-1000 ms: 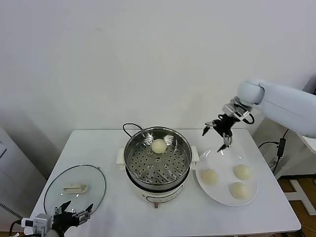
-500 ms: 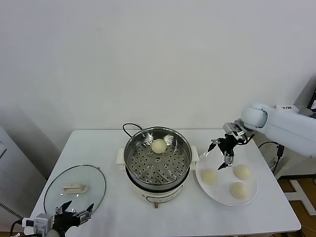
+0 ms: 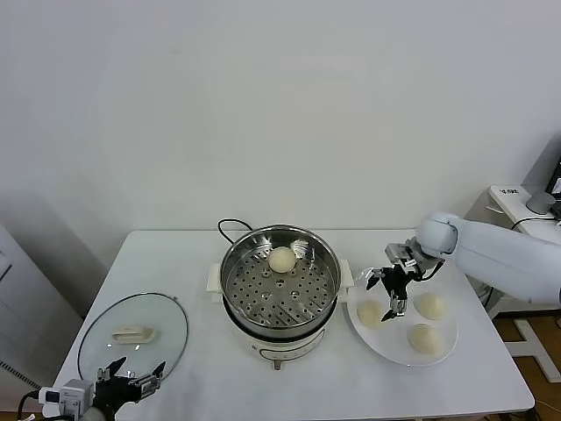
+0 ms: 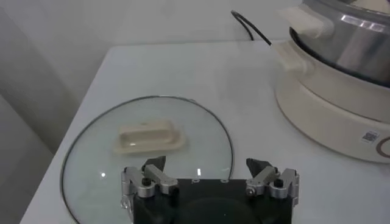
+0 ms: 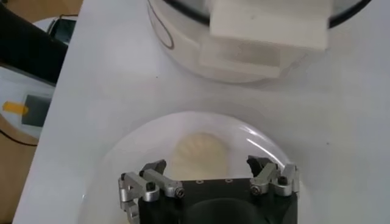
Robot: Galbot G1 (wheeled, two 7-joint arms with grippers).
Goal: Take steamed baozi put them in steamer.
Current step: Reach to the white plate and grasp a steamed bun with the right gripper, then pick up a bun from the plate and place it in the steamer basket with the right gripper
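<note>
At lower left your left gripper (image 3: 131,379) idles with jaws apart beside the glass lid (image 3: 131,335). Centre frame, the steamer (image 3: 280,279) holds one baozi (image 3: 281,259). To the right, your right gripper (image 3: 389,290) hangs spread wide above the plate (image 3: 443,348) carrying three steamed baozi (image 3: 424,338).

The right gripper (image 3: 387,295) has come down and in from its higher spot beyond the plate (image 3: 443,351). It now hangs low over the plate's left part, just above the bun (image 3: 369,314) closest to the steamer (image 3: 279,279), fingers spread wide. The right arm's white forearm has dropped with it and sits lower at the table's right edge.
</note>
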